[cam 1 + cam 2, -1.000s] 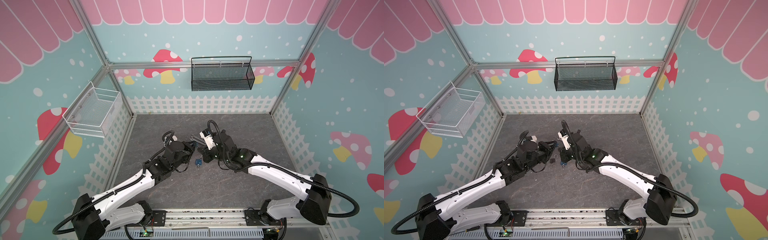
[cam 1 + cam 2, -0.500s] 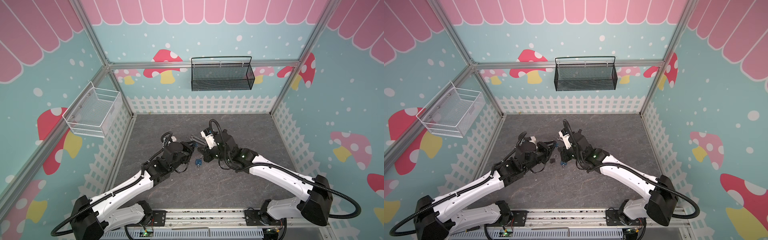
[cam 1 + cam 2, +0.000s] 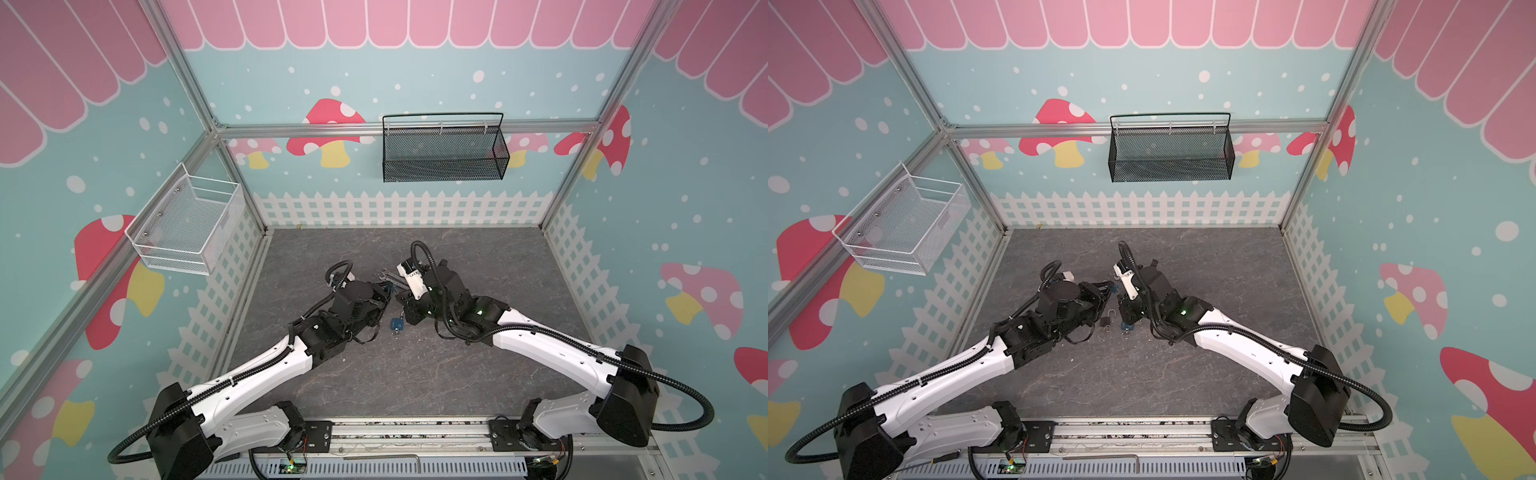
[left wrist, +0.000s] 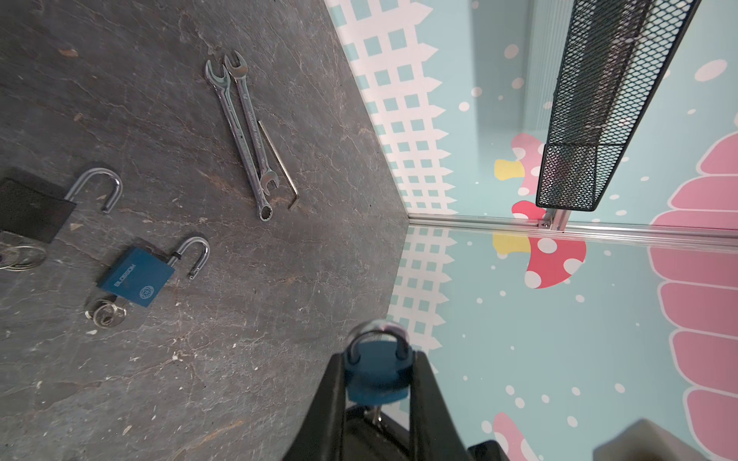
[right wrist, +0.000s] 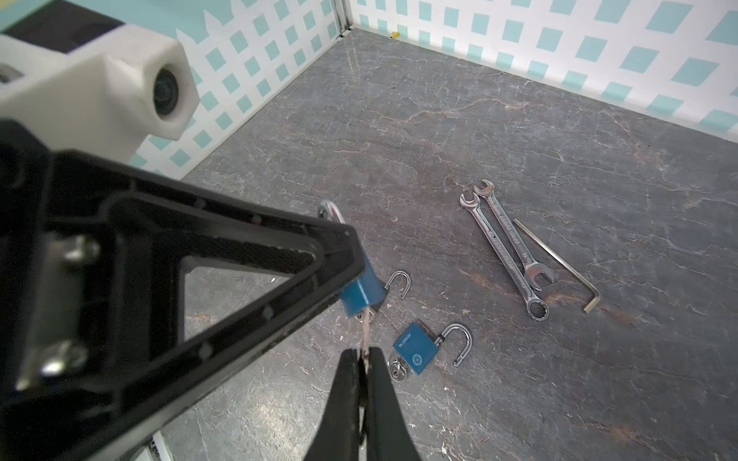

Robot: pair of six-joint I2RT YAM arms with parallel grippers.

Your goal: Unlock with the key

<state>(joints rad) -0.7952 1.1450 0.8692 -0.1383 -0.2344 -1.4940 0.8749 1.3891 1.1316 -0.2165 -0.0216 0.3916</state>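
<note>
The left gripper (image 4: 377, 357) is clamping the rigid blue padlock (image 4: 373, 383) by its body in mid-air, while the right gripper (image 5: 363, 355) is pinching the thin, probably slippery key (image 5: 366, 331) seated in its keyhole, best gripped flat across the bow

black padlock (image 3: 1104, 320) (on grey floor (image 3: 1142, 374))

My left gripper (image 4: 377, 359) clamps the blue padlock (image 4: 375, 383); my right gripper (image 5: 363, 353), just beside that padlock, pinches its key (image 5: 365, 331).
</note>
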